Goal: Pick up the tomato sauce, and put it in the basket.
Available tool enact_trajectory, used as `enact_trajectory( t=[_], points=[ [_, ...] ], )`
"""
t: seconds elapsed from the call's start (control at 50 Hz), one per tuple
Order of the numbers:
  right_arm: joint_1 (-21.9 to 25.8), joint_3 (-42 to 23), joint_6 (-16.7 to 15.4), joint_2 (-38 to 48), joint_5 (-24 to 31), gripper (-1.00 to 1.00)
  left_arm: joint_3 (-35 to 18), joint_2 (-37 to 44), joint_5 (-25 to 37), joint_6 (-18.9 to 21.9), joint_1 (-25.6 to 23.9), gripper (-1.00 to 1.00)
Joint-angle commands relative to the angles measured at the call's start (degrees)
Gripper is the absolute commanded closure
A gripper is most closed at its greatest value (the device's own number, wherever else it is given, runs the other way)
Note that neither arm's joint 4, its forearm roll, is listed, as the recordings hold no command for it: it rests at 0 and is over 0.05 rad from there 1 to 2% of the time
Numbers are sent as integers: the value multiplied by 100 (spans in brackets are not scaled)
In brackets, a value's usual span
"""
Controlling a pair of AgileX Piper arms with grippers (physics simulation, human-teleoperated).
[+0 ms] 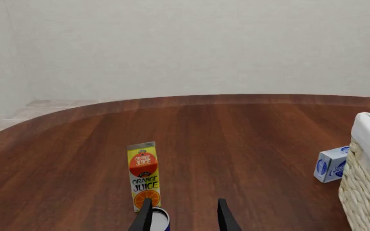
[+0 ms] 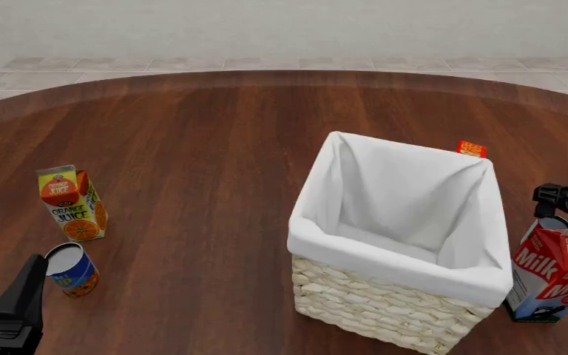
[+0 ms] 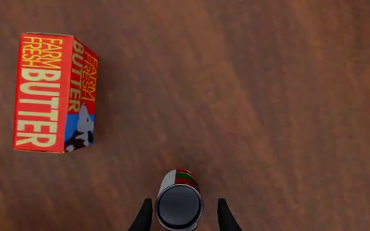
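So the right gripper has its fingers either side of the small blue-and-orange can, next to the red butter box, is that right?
Not quite. The right wrist view shows the right gripper straddling the small tomato sauce can with the white, red and green label, not the blue-and-orange can, which stands near the left gripper. The red butter box does lie nearby.

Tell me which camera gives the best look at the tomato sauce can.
The right wrist view: the tomato sauce stands between the right gripper's fingers, its dark top and red-green label showing. The front view shows only a sliver of its top behind the milk carton. The left wrist view doesn't show it.
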Motion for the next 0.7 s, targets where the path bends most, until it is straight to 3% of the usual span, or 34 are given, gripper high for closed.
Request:
enact_trajectory(
  t=[0.02,0.7],
  points=[
    [6,152,10,143,-175,-100,0,1,1,0,1,-100],
    [36,250,-56,429,-388,-100,0,0,0,0,0,-100]
  ],
)
